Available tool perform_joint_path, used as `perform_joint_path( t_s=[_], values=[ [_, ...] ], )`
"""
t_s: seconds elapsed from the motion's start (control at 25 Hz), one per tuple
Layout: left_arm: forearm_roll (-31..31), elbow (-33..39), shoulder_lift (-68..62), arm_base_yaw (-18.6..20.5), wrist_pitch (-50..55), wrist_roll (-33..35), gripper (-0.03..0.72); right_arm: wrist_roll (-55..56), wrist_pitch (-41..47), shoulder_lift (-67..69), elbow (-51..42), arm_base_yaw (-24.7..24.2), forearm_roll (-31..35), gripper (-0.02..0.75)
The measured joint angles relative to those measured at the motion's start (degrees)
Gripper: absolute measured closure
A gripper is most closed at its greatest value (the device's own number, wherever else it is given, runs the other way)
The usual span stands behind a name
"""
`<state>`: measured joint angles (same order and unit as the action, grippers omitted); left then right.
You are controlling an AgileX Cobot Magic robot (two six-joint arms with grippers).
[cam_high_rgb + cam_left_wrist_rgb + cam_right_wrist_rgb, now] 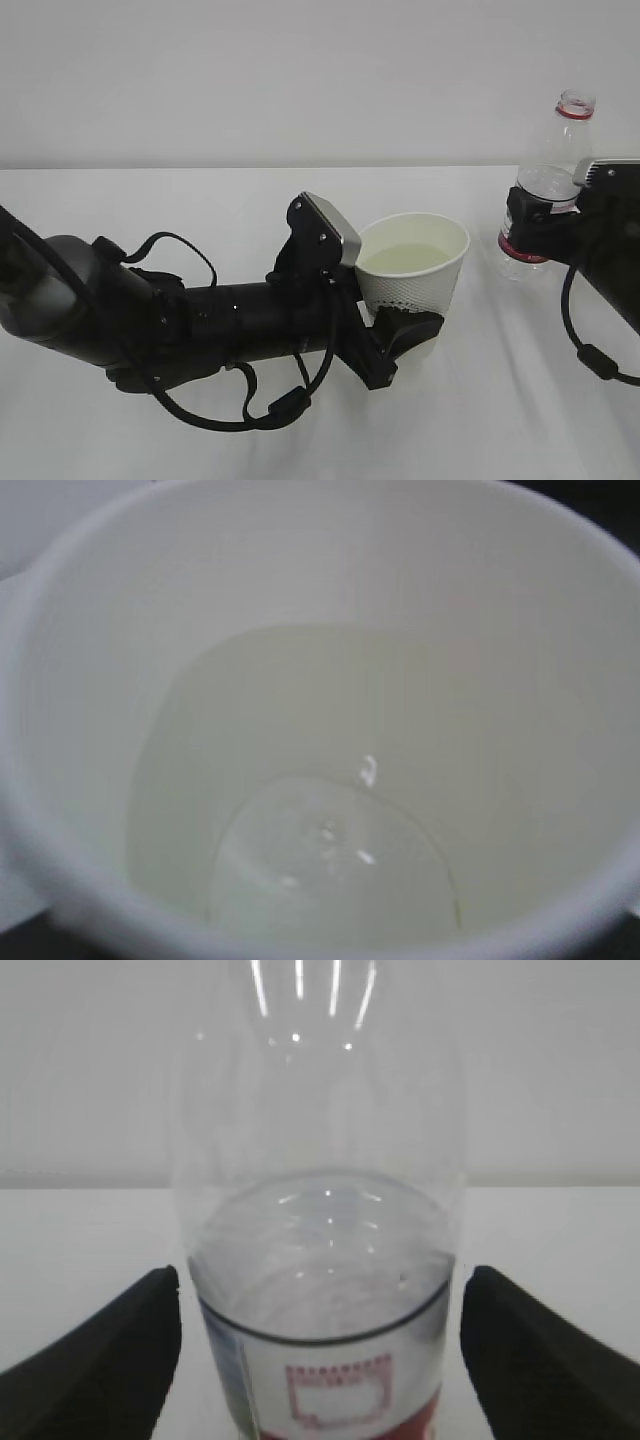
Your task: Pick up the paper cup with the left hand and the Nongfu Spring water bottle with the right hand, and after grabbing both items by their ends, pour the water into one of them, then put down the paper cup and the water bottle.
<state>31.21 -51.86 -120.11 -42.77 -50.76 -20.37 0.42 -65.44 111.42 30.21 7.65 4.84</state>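
1. Left hand [405, 335] clamped on paper cup [412, 270], low on its wall; cup upright above the white bench [200, 440].
2. Water [300, 810] inside cup.
3. Right hand [320, 1345] spread apart, fingers [95, 1355] flanking Nongfu Spring water bottle [320, 1310], gaps visible, at right side of bench.

1. The paper cup [330, 610] fills the left wrist frame; its rim is cut off at every edge and blurred, and its outer wall is unseen.
2. The left gripper [400, 335] hides the cup's lower wall at centre of the exterior frame.
3. The Nongfu Spring water bottle [320, 1210] loses neck and base to the right wrist frame's edges.
4. The right gripper [545, 225] covers the bottle's middle at far right.
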Motion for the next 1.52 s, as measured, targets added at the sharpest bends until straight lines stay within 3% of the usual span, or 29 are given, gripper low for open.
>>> perform_joint_path(
  t_s=[0.64, 0.92, 1.16, 1.52],
  values=[
    [-2.81, 0.00, 0.00, 0.00, -0.21, 0.11, 0.197, 0.00, 0.00, -16.21, -16.47, 0.00, -0.59, 0.076],
    [-5.02, 0.00, 0.00, 0.00, -0.45, 0.11, 0.198, 0.60, 0.00, -22.62, -18.39, 0.00, -1.16, 0.091],
    [-6.22, 0.00, 0.00, 0.00, -1.80, 0.11, 0.198, 4.00, -0.13, -26.55, -19.72, 0.00, -3.00, 0.148],
    [-10.27, 0.00, 0.00, 0.39, -3.83, 0.11, 0.198, 4.35, -0.13, -30.30, -24.56, 0.00, -3.62, 0.153]
  ],
)
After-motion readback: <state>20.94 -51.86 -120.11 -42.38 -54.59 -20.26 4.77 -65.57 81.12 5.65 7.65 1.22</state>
